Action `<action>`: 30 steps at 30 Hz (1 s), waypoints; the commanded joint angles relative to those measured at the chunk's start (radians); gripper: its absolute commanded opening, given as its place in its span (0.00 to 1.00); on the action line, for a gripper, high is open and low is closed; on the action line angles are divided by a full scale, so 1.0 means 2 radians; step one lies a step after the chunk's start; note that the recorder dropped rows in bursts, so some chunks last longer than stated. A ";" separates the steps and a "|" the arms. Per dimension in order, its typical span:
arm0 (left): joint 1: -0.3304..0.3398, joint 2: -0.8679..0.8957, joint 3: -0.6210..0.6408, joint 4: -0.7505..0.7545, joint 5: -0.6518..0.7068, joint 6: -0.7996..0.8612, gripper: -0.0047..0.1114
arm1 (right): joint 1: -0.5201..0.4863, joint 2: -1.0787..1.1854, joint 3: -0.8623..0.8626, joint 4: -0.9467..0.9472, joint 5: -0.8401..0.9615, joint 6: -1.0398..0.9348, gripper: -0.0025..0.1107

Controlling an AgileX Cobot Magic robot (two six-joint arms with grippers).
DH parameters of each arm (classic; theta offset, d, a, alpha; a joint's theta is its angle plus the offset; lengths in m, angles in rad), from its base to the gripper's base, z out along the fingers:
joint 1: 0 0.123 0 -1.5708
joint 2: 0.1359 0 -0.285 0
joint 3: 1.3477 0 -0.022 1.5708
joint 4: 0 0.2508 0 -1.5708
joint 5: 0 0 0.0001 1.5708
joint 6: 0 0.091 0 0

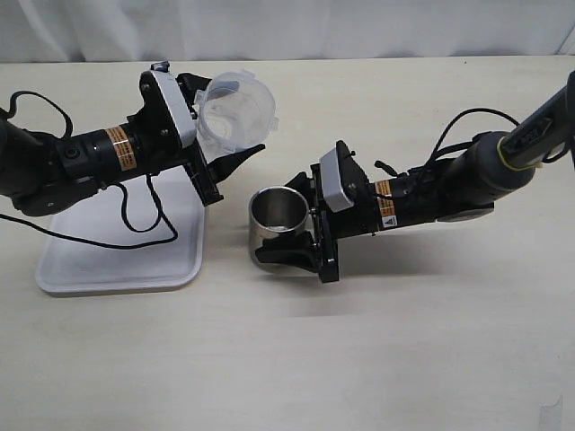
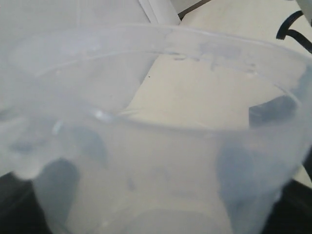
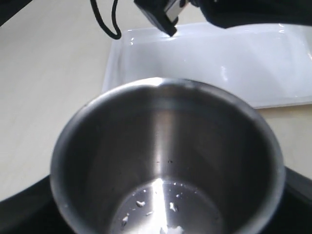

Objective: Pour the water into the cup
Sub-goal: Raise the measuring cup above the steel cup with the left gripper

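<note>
**A:** Exterior view first: how far along is the pour?

**B:** Not begun yet, I judge. The cup [image 1: 274, 211] stands upright on the surface [image 1: 404, 359], just right of centre. The right jaws are spread wide around its wall and grip it from both sides. The beaker [image 1: 241, 106] hangs in the air at the cup's upper left, tipped so its mouth faces the camera. The left jaws are equally wide, clamped on its sides.

**A:** Is any water in the cup?

**B:** A few drops at most. The right wrist view looks down into it, and only glare and a few small drops or specks show on the bottom.

**A:** And in the beaker?

**B:** The left wrist view only shows its cloudy wall, so I can't tell whether any is in it. No stream shows between the two vessels. I also can't tell from this angle whether the beaker's lip is over the cup.

**A:** So what remains?

**B:** Probably bringing the beaker and cup together and pouring the water.

**A:** The surface and the room?

**B:** The surface is pale and wood-toned, with a white tray [image 1: 108, 260] at lower left under the left arm and black cables [image 1: 148, 220] trailing over it. Glints on the tray could be drops or glare. A white cloth backdrop [image 1: 359, 27] runs across the top of the frame.
</note>
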 commanded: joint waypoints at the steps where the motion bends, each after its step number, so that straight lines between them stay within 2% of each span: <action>1: -0.001 -0.008 -0.001 -0.007 -0.015 0.006 0.04 | 0.000 0.000 -0.003 -0.011 -0.012 -0.012 0.06; 12: -0.001 -0.008 -0.001 -0.003 0.006 0.029 0.04 | 0.000 0.000 -0.003 -0.016 -0.011 -0.015 0.06; 21: -0.001 -0.008 -0.001 0.004 0.011 0.031 0.04 | 0.027 0.000 -0.025 -0.043 0.015 -0.011 0.06; 30: -0.001 -0.008 -0.001 0.010 0.013 0.046 0.04 | 0.021 0.000 -0.025 -0.005 0.017 -0.011 0.06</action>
